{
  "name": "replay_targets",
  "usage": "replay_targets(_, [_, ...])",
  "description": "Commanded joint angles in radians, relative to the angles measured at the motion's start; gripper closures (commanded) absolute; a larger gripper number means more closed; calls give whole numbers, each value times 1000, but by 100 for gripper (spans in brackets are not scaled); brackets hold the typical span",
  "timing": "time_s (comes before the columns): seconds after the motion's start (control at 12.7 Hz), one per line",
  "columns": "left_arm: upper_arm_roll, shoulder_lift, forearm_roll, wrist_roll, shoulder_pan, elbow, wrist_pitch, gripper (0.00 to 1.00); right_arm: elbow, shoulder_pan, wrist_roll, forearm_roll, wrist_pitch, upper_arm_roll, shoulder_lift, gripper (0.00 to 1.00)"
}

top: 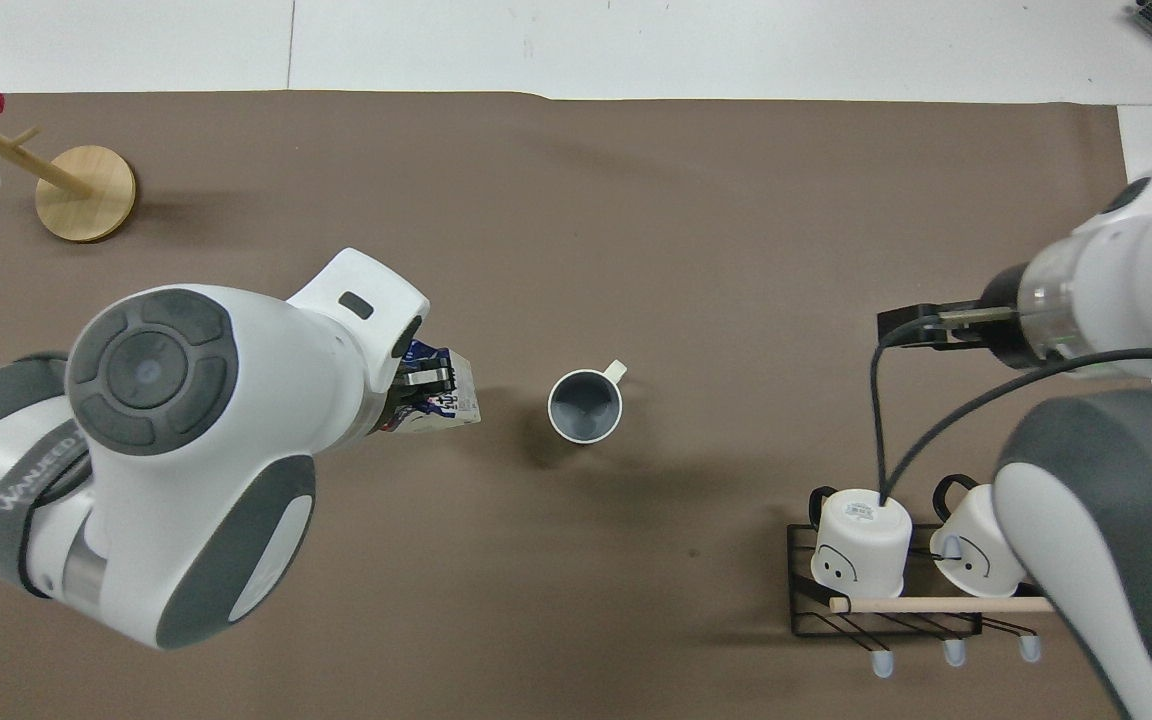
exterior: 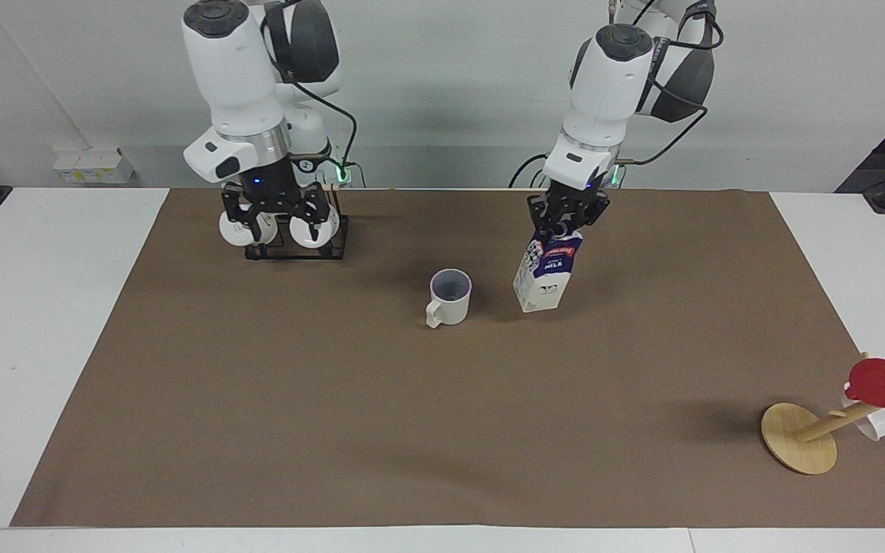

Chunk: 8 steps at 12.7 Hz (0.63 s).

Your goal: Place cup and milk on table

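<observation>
Here the milk (exterior: 545,274) is pinched at its gable by the left gripper (exterior: 565,228), tilted just beside the cup (exterior: 449,297) standing on the table (exterior: 43,307), its base contact unclear, while the right gripper (exterior: 277,217), spread, partly hides the rack mugs (exterior: 243,228).
</observation>
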Motion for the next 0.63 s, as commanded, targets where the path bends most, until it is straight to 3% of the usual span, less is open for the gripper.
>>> replay_targets(0.0, [19,22,-6,-15,-46,17,6,63,-12,-101,-142,30,-37,8,-31,0])
replay_targets(0.55, [19,96,5,-24,-88,-5,59,63,-9,-236,-276,85,-71,-1,-46,0])
